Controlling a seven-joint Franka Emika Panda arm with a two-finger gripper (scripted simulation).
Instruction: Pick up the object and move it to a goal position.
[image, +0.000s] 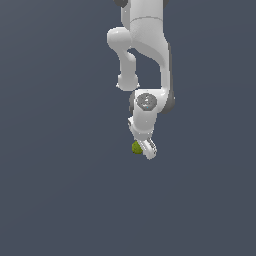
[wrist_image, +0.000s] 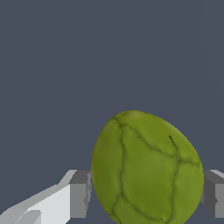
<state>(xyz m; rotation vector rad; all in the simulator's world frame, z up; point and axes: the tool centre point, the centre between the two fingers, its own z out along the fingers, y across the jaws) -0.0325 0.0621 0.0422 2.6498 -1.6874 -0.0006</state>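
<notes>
The gripper (wrist_image: 146, 192) pinches the object (wrist_image: 146, 170), an olive-green roundish lump with dark vein-like lines, its grey finger pads (wrist_image: 80, 192) pressed against the lump's two sides in the wrist view. In the exterior view the gripper (image: 146, 147) points downward at the end of the white arm (image: 145, 50), and the object (image: 136, 147) peeks out at about nine o'clock from the fingertips. Plain dark grey-blue ground (image: 55, 200) surrounds everything.
</notes>
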